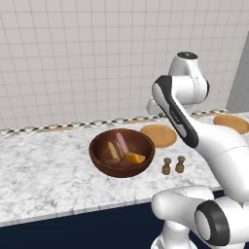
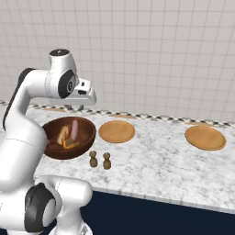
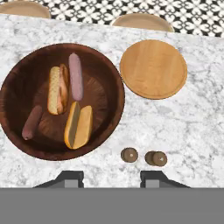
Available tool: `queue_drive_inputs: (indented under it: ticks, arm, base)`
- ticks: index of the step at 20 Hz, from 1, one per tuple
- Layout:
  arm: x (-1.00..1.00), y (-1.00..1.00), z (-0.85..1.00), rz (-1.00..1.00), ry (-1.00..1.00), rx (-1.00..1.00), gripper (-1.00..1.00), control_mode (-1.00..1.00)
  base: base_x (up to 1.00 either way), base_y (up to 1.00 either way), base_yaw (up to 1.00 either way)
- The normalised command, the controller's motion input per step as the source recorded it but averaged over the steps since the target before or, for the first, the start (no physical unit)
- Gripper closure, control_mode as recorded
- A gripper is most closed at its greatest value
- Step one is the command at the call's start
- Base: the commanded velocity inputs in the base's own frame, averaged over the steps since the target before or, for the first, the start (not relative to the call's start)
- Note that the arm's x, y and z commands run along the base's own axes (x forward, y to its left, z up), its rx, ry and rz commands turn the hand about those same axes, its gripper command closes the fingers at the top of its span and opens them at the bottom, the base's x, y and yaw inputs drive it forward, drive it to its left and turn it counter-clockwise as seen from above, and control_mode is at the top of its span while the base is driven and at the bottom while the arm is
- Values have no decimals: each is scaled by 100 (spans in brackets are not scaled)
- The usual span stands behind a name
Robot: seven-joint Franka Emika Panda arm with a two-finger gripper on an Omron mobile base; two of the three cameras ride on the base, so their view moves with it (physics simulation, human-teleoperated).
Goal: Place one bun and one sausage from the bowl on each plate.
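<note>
Bowl (image 3: 17,83) holds two buns (image 3: 78,124) (split) and two sausages (image 3: 75,76).

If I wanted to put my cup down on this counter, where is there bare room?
Bare marble lies between the two plates, near and far, and left of the bowl. It is crowded where the two small shakers stand by the bowl.

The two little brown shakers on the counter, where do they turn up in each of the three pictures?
Left base view: the shakers stand right of centre, just right of the bowl.
Right base view: they stand left of centre, in front of the bowl's right edge.
Hand view: seen from above, low and right of centre, below the nearer plate.
Shared landmark: the dark wooden bowl, which lies beside the pair in every view.
</note>
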Motion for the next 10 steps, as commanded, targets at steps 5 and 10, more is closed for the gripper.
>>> queue_drive_inputs:
  ticks: [5, 10]
  arm:
    - [-4, 27, -30, 0, 0, -1, -100, -100]
    - [39, 61, -50, -1, 20, -1, -100, -100]
  base:
    - [0, 0, 0]
    - [0, 0, 0]
